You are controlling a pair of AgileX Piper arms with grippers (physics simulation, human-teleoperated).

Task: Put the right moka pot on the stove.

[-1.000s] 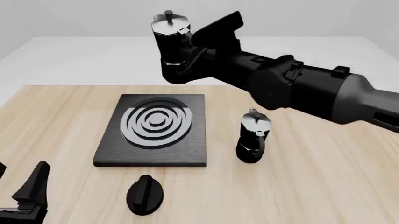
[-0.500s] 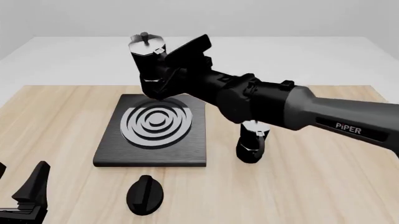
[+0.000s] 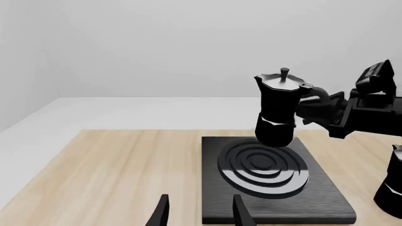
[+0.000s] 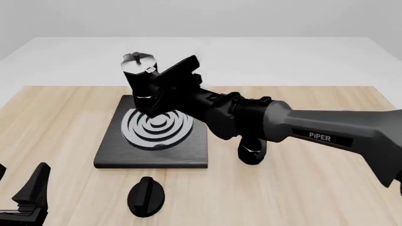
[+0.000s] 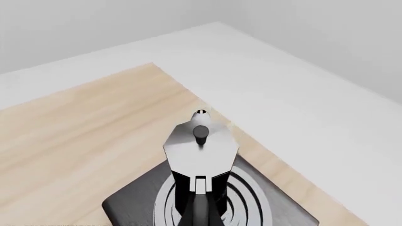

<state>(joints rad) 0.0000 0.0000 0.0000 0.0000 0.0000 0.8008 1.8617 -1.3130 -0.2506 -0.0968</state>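
I have the right moka pot (image 4: 142, 84) grasped in my right arm's jaws (image 4: 164, 92), which close on its handle side from the right; the pot stands upright in the air over the stove (image 4: 152, 133), its base hanging just above the burner rings (image 4: 157, 126) toward their far edge, and in the left wrist view I can see a thin gap between the pot's (image 3: 279, 109) bottom and the stove (image 3: 270, 181), so it is not touching. From my right wrist camera I look straight down on the grey lid (image 5: 201, 145) and its small knob, with the rings (image 5: 242, 199) spreading out below it. The other moka pot (image 4: 252, 149) stands on the wooden surface (image 4: 301, 188) just right of the stove, mostly hidden behind my right arm. A black round knob (image 4: 146, 196) lies on the surface near the stove's front edge. My left arm's jaws (image 3: 197, 214) sit low at the near left corner, released and holding nothing. The surface is pale wood grain; beyond its far edge lies a plain white floor and a bare light-grey wall.
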